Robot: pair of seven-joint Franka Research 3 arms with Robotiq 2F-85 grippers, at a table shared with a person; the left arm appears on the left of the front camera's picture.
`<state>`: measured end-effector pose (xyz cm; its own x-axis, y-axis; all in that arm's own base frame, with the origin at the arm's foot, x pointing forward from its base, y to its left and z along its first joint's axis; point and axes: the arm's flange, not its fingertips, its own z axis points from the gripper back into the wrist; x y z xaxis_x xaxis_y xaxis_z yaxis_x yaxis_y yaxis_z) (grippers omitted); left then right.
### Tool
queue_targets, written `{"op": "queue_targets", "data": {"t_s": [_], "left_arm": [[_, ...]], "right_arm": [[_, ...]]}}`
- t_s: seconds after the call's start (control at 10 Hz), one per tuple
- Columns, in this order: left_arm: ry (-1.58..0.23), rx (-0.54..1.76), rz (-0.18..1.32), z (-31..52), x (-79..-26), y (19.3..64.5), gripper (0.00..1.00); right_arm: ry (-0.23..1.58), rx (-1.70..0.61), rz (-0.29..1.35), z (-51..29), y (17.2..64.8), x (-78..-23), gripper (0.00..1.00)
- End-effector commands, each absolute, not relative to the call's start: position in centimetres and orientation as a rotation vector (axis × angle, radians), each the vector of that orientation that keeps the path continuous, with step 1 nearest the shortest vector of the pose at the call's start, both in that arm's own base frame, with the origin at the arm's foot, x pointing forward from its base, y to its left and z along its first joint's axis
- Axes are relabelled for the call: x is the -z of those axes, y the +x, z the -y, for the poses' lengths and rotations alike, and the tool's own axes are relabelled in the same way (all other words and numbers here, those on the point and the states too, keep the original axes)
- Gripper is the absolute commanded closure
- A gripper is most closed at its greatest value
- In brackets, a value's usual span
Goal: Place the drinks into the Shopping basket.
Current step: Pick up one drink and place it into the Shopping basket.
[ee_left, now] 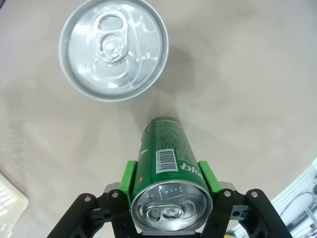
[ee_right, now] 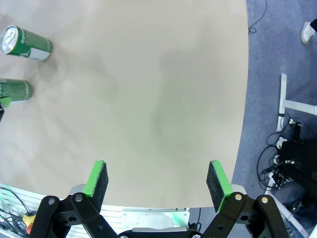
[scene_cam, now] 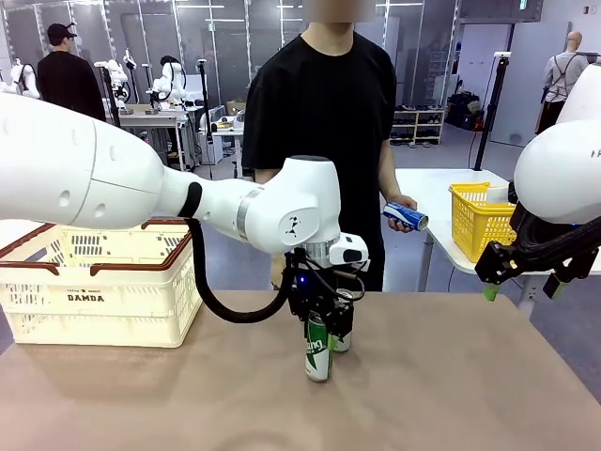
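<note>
Cans: three, of which two are green, the near green can (scene_cam: 318, 349) and the far green can (scene_cam: 343, 340), and one is a blue can (scene_cam: 407, 217). Baskets: two, one cream Shopping basket (scene_cam: 94, 291) and one yellow mesh basket (scene_cam: 477, 222); tables up close: two, one brown table (scene_cam: 451, 376) and one white table (scene_cam: 434, 186). Robot hands: two, left hand (scene_cam: 319, 324) and right hand (scene_cam: 522, 287); people: two, one person across the table (scene_cam: 324, 113) and one person in the background (scene_cam: 66, 80).

Front across table (scene_cam: 451, 376); wrists downward.

The farther green can (scene_cam: 345, 344) is mostly hidden behind the left fingers (scene_cam: 299, 312) and nearer green can (scene_cam: 318, 352).
</note>
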<state>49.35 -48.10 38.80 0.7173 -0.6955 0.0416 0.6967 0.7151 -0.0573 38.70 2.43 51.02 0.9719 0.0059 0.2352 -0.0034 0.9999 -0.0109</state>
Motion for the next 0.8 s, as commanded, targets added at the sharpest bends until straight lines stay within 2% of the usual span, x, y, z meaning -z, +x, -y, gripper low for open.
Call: {"op": "queue_targets", "data": {"t_s": [0.0, 0.4, 0.7], "left_arm": [[-0.08, 0.754, 0.007, 47.1, -43.3, 48.8, 0.88], [-0.097, 0.759, 0.113, 46.8, -53.2, 48.0, 0.88], [-0.134, 0.768, 0.127, 47.1, -60.1, 47.4, 0.88]], "right_arm": [[-0.015, -0.006, 0.239, -2.2, 38.7, -51.1, 0.0], [-0.015, -0.006, 0.239, -2.2, 38.7, -51.1, 0.0], [-0.015, -0.006, 0.239, -2.2, 38.7, -51.1, 0.0]]}}
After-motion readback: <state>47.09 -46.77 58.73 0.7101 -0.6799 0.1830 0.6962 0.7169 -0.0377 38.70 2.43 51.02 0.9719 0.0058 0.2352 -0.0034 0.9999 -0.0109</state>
